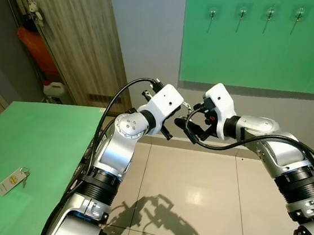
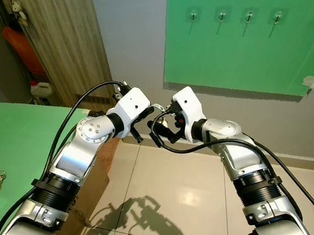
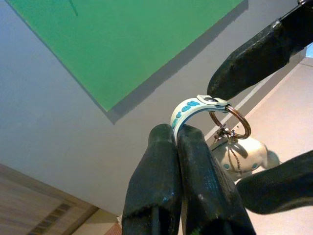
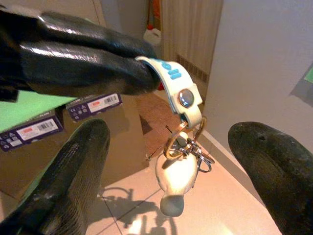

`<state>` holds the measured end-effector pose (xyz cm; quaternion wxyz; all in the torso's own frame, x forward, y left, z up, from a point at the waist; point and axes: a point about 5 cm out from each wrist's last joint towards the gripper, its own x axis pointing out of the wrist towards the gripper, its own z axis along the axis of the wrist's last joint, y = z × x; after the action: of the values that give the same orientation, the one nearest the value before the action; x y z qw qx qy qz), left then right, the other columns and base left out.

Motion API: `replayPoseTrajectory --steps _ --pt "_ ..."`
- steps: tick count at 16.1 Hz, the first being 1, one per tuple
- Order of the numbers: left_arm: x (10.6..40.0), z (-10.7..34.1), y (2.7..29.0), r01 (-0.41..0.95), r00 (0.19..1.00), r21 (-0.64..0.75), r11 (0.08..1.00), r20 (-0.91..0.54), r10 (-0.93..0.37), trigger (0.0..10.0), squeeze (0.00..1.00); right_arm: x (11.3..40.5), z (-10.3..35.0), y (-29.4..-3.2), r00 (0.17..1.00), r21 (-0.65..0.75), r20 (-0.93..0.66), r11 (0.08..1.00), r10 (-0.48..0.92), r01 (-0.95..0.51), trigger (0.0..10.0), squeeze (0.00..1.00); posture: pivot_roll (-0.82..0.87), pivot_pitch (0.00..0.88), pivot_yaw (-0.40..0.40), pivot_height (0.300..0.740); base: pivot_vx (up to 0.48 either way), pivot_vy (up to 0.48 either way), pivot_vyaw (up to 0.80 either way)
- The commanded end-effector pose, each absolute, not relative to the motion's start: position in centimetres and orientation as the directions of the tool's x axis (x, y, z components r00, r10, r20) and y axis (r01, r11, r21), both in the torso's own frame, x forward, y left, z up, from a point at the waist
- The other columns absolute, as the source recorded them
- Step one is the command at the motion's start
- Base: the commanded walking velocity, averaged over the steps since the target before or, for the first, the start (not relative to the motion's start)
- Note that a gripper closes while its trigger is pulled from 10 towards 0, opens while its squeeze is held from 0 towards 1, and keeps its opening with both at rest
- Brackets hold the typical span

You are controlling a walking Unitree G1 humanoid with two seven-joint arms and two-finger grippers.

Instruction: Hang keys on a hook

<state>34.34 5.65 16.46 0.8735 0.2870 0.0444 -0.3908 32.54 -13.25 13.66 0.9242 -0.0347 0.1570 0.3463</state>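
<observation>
One cream key fob dangles on a white-and-blue strap.

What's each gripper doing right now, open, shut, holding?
Left gripper: shut on the keychain strap, ring and white charm hanging below.
Right gripper: open, its fingers on either side of the hanging keychain, not gripping it.

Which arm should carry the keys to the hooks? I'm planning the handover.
Probably the right. The left gripper is shut on the keychain, but the right gripper's open fingers flank it, and the hooks sit up on that side.
</observation>
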Motion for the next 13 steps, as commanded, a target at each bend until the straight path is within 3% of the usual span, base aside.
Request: replayPoseTrajectory --steps 1,5,6,7,13 --pt "34.53 16.87 5.52 0.700 0.695 0.486 0.524 -0.294 -0.656 0.0 0.00 32.77 13.77 -13.57 0.723 0.022 -0.321 0.768 0.611 -0.640 8.5 0.00 -0.06 0.000 0.004 0.740 0.000 0.000 0.00" --pt "34.61 16.87 5.56 0.699 0.696 0.486 0.525 -0.295 -0.654 0.0 0.00 32.94 13.77 -14.24 0.739 0.005 -0.327 0.783 0.589 -0.622 7.7 0.00 -0.06 0.000 0.008 0.740 0.000 0.000 0.00" --pt "34.62 16.89 5.57 0.699 0.696 0.486 0.525 -0.295 -0.655 0.0 0.00 32.95 13.76 -14.25 0.740 0.005 -0.327 0.784 0.588 -0.620 6.4 0.00 -0.06 0.000 0.009 0.740 0.000 0.000 0.00" --pt "34.63 16.88 5.57 0.699 0.696 0.486 0.525 -0.295 -0.654 0.0 0.00 32.96 13.74 -14.23 0.742 0.006 -0.325 0.785 0.587 -0.619 0.0 0.00 -0.06 0.000 0.008 0.740 0.000 0.000 0.00" --pt "34.55 16.85 5.49 0.700 0.695 0.485 0.524 -0.294 -0.656 0.0 0.00 33.05 13.71 -13.91 0.737 0.018 -0.318 0.781 0.597 -0.624 0.0 0.00 -0.06 0.000 0.002 0.740 0.000 0.000 0.00"
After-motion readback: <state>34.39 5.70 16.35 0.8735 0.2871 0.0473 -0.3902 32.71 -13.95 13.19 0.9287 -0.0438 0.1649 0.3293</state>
